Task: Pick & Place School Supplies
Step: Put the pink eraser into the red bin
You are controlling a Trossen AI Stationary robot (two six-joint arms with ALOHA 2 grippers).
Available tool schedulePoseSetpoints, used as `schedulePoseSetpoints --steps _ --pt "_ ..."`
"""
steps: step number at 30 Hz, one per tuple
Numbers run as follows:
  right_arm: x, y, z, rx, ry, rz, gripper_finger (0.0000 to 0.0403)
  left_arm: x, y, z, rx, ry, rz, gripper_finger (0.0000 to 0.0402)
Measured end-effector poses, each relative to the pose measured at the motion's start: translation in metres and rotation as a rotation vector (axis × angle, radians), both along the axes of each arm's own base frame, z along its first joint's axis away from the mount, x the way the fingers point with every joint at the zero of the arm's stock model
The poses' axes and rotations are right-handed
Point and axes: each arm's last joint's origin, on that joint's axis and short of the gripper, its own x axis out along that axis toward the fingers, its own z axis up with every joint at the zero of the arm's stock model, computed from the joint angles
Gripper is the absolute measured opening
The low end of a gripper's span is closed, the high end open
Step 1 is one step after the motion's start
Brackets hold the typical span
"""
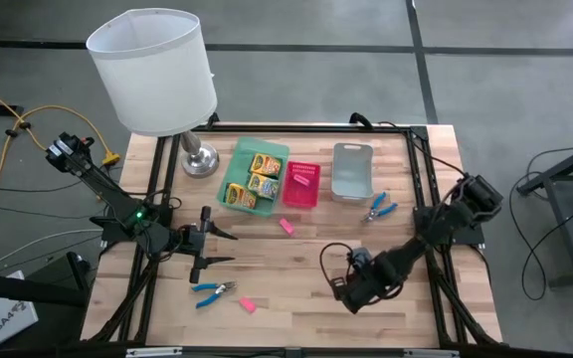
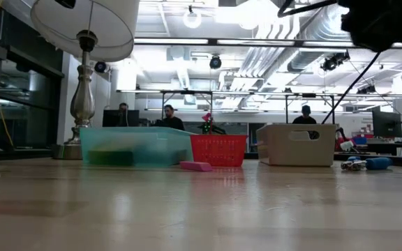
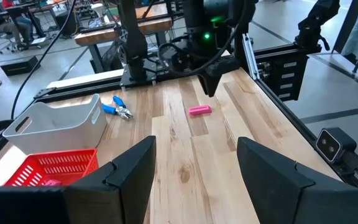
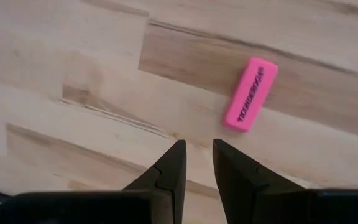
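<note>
Several yellow-and-green crayon boxes (image 1: 251, 183) lie in the green tray (image 1: 235, 159). One pink eraser (image 1: 302, 179) sits in the pink tray (image 1: 316, 169). Three more lie loose on the table (image 1: 287, 226) (image 1: 248, 304), as do two blue-handled pliers (image 1: 212, 291) (image 1: 378, 209). My right gripper (image 4: 197, 146) points down over the near right of the table, its fingers a narrow gap apart with nothing between them. A pink eraser (image 4: 250, 93) lies flat just beside it, untouched. My left gripper (image 1: 225, 248) hangs open above the table's left half, holding nothing.
A grey tray (image 1: 351, 169) stands at the far right of the row of trays. A white-shaded lamp (image 1: 152, 70) stands at the far left corner. Bare wood lies between the two grippers. People sit at desks in the room behind the table.
</note>
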Motion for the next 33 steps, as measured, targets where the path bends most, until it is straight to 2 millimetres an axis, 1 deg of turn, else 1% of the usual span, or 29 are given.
schedulePoseSetpoints --steps 5,12,20,25,33 --pt "-0.007 0.002 -0.001 -0.059 0.005 -0.077 0.0071 0.000 0.000 0.000 0.000 0.000 0.000 0.0218" --pt "-0.016 0.006 -0.001 -0.087 0.037 -0.117 0.0071 0.000 0.000 0.001 0.003 -0.005 -0.001 0.0218" --pt "-0.017 0.007 -0.005 -0.096 0.047 -0.159 0.0071 0.000 0.000 0.001 0.016 -0.007 -0.003 0.0218" --pt "-0.016 0.008 -0.013 -0.126 0.083 -0.153 0.0071 0.000 0.000 0.001 0.016 -0.007 -0.003 0.0218" --pt "-0.016 0.008 -0.014 -0.136 0.088 -0.150 0.0071 0.000 0.000 0.001 0.015 -0.007 -0.003 0.0218"
